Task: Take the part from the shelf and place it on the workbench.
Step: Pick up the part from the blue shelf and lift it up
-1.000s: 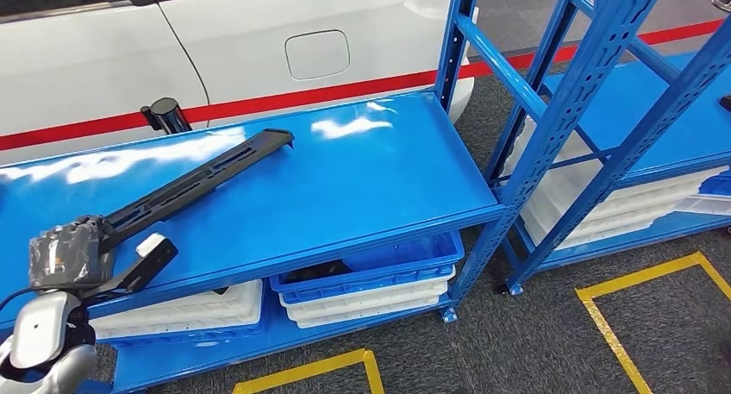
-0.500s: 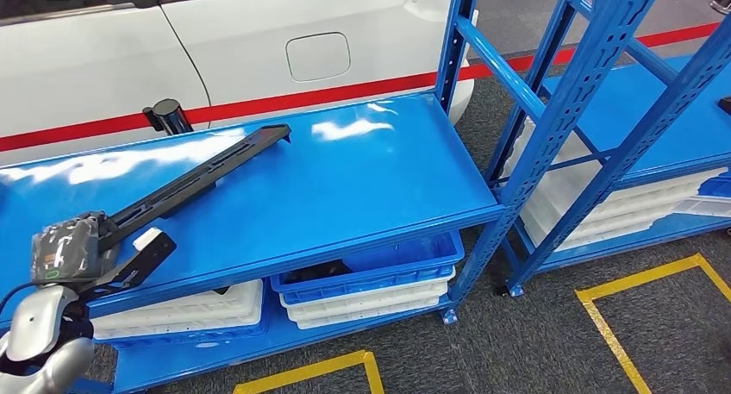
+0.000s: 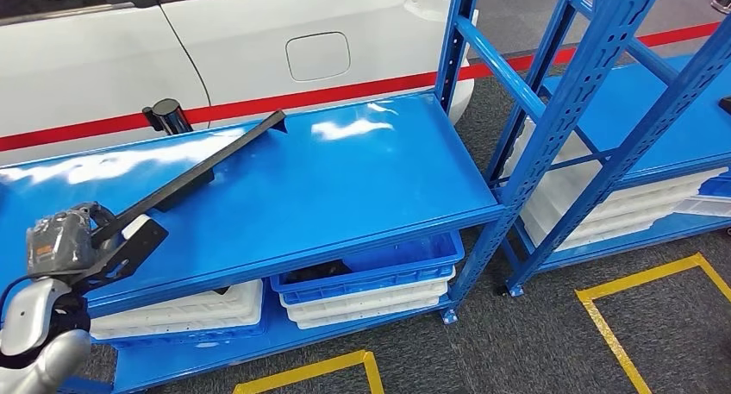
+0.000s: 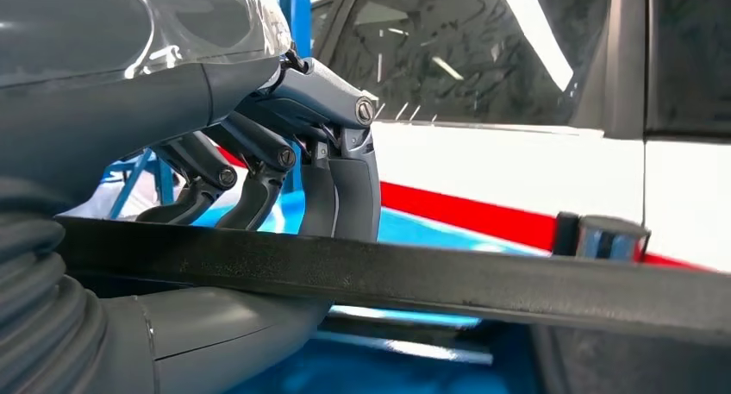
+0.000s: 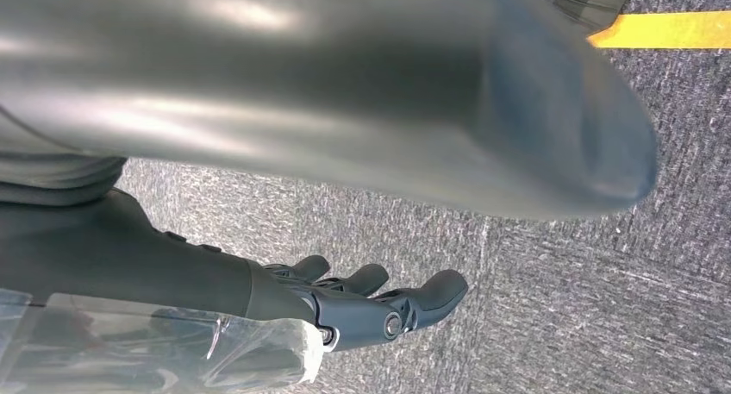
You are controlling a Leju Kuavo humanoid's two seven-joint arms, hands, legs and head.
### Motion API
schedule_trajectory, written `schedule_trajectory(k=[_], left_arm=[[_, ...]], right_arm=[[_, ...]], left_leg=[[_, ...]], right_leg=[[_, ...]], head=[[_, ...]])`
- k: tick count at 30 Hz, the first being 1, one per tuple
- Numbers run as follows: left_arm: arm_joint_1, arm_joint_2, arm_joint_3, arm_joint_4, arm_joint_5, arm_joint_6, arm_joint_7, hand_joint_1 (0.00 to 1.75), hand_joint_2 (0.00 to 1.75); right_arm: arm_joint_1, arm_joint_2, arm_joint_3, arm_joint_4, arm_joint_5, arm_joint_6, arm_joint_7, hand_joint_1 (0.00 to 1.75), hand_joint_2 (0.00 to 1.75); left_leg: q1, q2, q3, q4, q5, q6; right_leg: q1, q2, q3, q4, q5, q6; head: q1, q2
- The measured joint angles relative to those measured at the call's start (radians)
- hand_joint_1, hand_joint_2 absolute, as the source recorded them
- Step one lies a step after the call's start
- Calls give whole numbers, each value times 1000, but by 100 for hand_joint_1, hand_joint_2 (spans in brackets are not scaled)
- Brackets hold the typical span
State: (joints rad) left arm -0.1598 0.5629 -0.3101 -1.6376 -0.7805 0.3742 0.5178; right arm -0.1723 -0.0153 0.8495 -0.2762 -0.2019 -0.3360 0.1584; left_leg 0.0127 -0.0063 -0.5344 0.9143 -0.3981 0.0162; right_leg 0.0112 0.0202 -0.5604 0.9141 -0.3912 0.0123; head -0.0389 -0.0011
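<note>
Blue steel shelving [image 3: 371,174] stands before a white car [image 3: 259,40], with stacked trays [image 3: 371,290] below. Across the top shelf lies the part [image 3: 207,165], a long black bar running from eight o'clock toward two. It looks stiff and light, though likely to swing when held at one end. The left hand [image 3: 65,243] is wrapped round its near end, fingers [image 4: 345,187] over the bar. The right hand [image 5: 379,303] hangs with fingers loosely extended above grey floor. No workbench is identifiable.
</note>
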Motion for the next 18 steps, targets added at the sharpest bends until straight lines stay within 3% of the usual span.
schedule_trajectory(k=[18], left_arm=[[0, -27, 7, -134, 177, 113, -102, 175, 175]], right_arm=[[0, 0, 0, 0, -4, -4, -15, 0, 0]], left_leg=[[0, 0, -3, 0, 0, 0]], right_leg=[[0, 0, -3, 0, 0, 0]], head=[[0, 0]])
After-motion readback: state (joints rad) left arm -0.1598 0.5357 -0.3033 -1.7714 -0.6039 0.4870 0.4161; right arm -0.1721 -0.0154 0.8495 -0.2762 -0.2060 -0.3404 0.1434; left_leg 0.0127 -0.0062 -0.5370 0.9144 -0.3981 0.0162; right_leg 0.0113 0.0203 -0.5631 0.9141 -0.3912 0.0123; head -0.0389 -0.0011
